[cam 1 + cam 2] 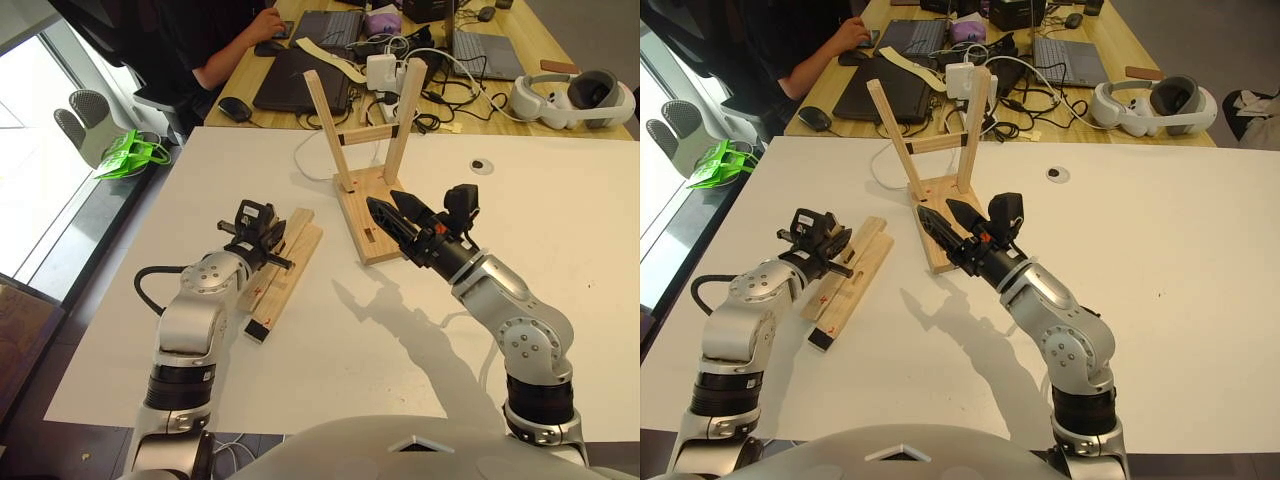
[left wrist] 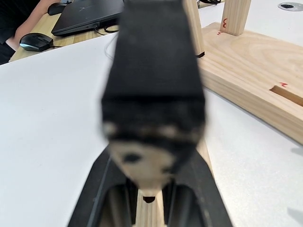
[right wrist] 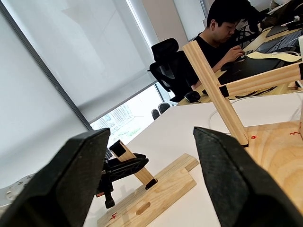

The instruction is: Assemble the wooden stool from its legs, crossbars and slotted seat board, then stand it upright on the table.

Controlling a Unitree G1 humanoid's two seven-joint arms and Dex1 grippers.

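The slotted seat board (image 1: pixel 358 215) lies flat mid-table with two legs (image 1: pixel 328 130) standing up from it, joined by a crossbar (image 1: pixel 368 133). My right gripper (image 1: pixel 383 201) hovers open just above the board's near half, in front of the right-hand leg (image 1: pixel 405 120). To the left, two more legs (image 1: pixel 290 265) lie flat side by side on the table. My left gripper (image 1: pixel 262 235) sits over them, shut on a short crossbar (image 3: pixel 135 165) that tilts down with its dark end on those flat pieces (image 3: pixel 156 191).
A wooden desk behind the white table carries laptops, cables, a mouse (image 1: pixel 235 108) and a white headset (image 1: pixel 575 100); a person works there. A small round grommet (image 1: pixel 482 165) sits at the far right. The table's left edge (image 1: pixel 130 260) runs close to my left arm.
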